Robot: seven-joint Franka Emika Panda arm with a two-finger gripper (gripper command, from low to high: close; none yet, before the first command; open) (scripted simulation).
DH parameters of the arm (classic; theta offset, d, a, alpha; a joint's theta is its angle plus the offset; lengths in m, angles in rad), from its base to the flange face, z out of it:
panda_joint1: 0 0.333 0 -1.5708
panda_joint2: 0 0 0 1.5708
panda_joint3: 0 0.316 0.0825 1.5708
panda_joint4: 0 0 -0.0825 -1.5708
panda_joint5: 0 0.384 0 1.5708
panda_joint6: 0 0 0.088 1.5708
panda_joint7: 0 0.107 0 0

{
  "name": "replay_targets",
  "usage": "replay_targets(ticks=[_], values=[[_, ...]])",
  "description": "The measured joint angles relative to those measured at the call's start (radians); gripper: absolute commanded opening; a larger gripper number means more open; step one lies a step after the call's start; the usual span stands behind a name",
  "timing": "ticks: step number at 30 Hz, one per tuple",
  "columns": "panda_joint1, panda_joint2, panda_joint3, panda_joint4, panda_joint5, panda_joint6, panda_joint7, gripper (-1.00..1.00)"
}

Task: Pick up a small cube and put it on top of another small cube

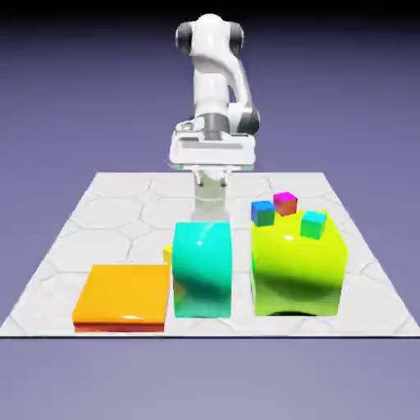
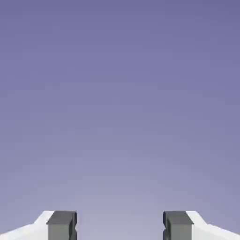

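**Jaws apart, nothing between them**

Gripper (image 2: pixel 119 226): jaws stand well apart, gripping nothing; hand view shows only blue-violet backdrop between the grey fingertips (image 2: pixel 62 225).

Exterior view: white arm (image 1: pixel 215 82) at twelve o'clock of the pale hex-tiled tabletop (image 1: pixel 107 215). Tall glossy cyan block (image 1: pixel 203 269) stands nearer the camera than the gripper. Tiny plain yellow cube (image 1: pixel 167 253) peeks out at the cyan block's nine o'clock side, on the tabletop, partly hidden. Flat orange slab (image 1: pixel 121 295) at seven o'clock. Large lime-yellow block (image 1: pixel 297 271) at four o'clock carries three small cubes: blue (image 1: pixel 262 213), magenta (image 1: pixel 285 203), cyan (image 1: pixel 312 224).

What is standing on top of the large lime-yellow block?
On the large lime-yellow block stand three small cubes: a blue cube, a magenta cube and a cyan cube, all near its back edge. Whether anything sits behind them cannot be seen.
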Motion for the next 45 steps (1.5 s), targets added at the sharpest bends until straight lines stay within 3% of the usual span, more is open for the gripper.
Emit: replay_targets(ticks=[14,28,39,40,45], values=[[-0.471,0.353,-0.127,0.02,-0.45,-0.54,-0.225,0.0],[-0.222,0.346,-0.41,-0.274,-0.093,-0.363,0.337,0.0],[-0.426,0.69,-0.056,-0.243,0.341,-0.067,0.042,0.0],[-0.438,0.71,-0.035,-0.241,0.368,-0.049,0.025,-1.0],[-0.38,0.607,-0.14,-0.251,0.237,-0.138,0.113,-1.0]])
